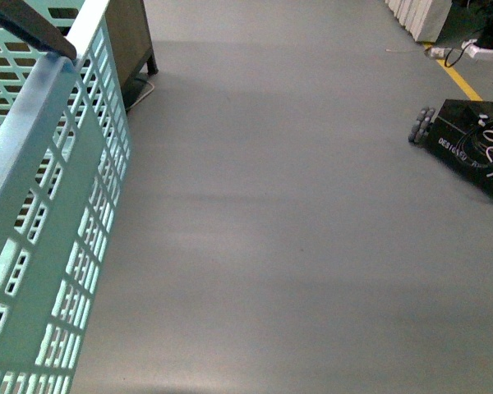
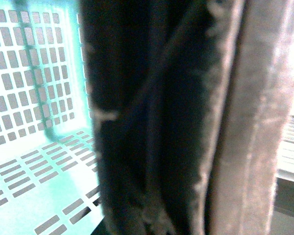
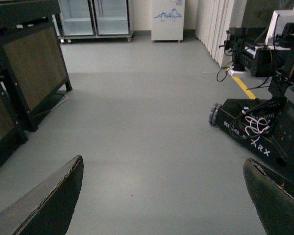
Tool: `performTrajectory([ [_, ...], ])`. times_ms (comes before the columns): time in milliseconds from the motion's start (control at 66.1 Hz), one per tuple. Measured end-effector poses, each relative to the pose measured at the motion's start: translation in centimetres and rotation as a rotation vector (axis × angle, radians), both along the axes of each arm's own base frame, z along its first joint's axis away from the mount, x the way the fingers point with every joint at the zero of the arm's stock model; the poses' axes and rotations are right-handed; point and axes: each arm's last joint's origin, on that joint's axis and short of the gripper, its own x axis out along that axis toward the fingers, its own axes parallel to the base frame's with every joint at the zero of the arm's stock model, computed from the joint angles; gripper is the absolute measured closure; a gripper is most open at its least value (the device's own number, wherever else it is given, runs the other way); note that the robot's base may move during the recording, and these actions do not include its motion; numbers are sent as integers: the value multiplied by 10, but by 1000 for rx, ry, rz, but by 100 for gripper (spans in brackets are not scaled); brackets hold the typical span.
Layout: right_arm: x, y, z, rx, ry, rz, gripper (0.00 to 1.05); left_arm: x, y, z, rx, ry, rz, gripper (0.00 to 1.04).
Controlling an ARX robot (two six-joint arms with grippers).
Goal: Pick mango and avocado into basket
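At the basket's rim, left jaws cannot be read; right jaws gape wide, empty.

The light teal slotted plastic basket runs off the front view's left and lower edges, its inside hidden. In the left wrist view a dark blurred mass covers much of it, too blurred to identify. The black wheeled machine base is cut off at the right edge.
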Motion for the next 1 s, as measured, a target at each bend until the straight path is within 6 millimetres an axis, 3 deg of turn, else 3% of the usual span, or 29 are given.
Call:
performTrajectory([
  [999,0,0,0,0,0,0,9,0,0,1,0,-2,0,91],
])
